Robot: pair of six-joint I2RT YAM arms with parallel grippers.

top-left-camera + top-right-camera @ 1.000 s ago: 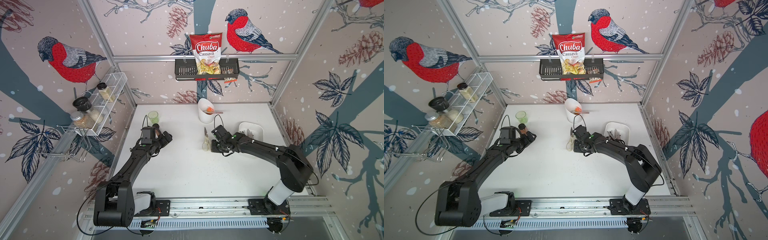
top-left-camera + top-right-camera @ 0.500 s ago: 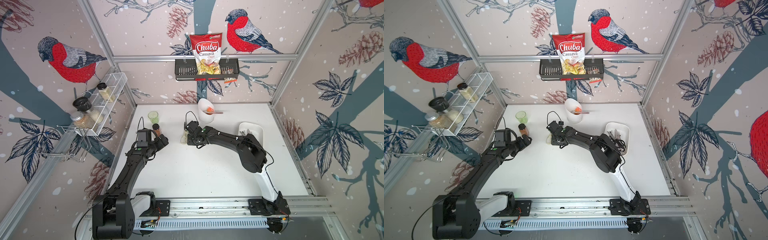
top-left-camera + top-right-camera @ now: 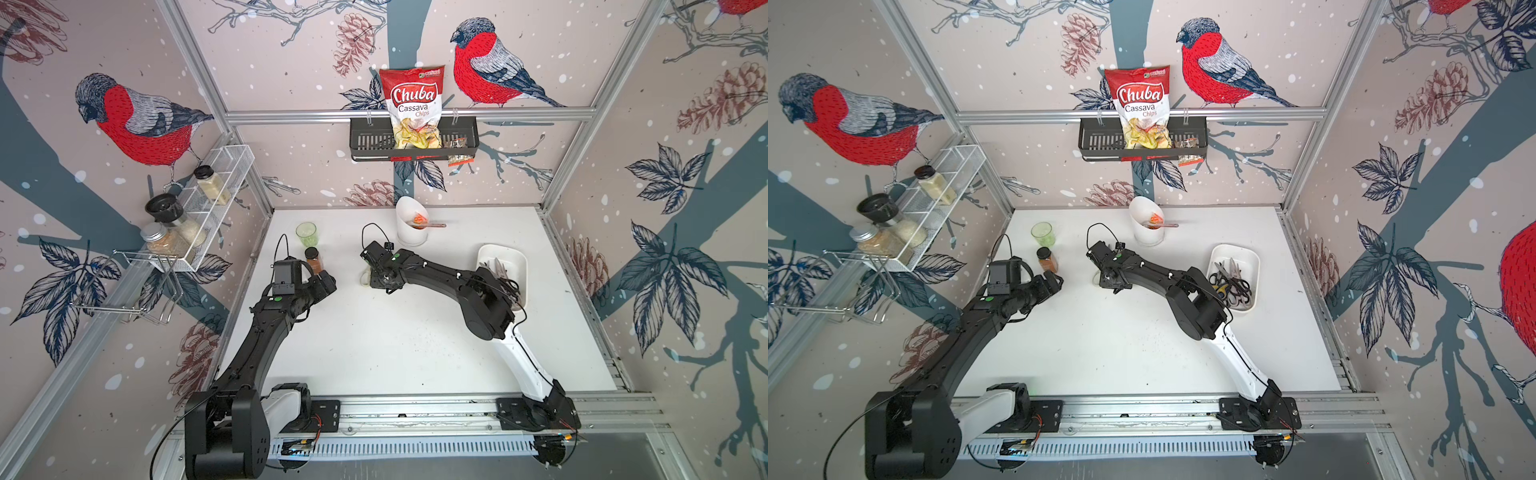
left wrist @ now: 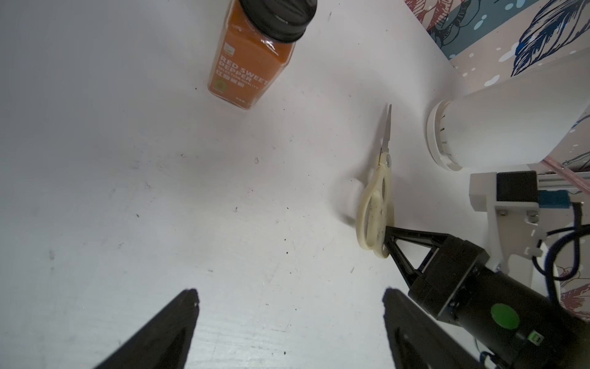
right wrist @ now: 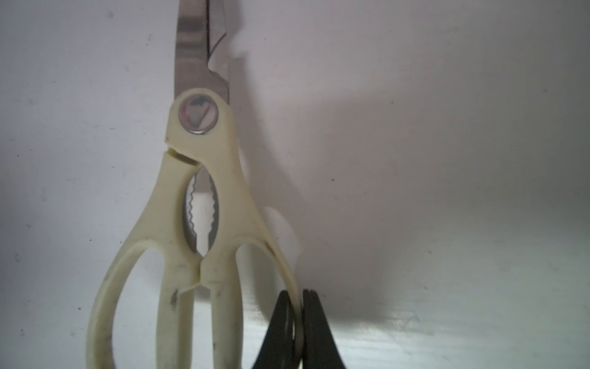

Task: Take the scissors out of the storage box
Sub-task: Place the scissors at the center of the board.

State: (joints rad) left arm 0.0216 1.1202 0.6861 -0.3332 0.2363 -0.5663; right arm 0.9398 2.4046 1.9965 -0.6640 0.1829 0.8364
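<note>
Pinching one handle loop, the right gripper (image 5: pixel 298 298) clamped the cream-handled kitchen scissors (image 5: pixel 220 166) near the white holder (image 4: pixel 510 127), well apart from the storage box (image 3: pixel 1254 259); the left gripper (image 4: pixel 289 295) gaped empty.

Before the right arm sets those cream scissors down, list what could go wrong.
1. The right gripper pinches only the outer rim of one handle loop of the cream scissors, so they may swing or slip.
2. Their blade tip is near the white holder, and a swing could nudge it.
3. The left gripper hangs open close by, so the arms might clash.
</note>
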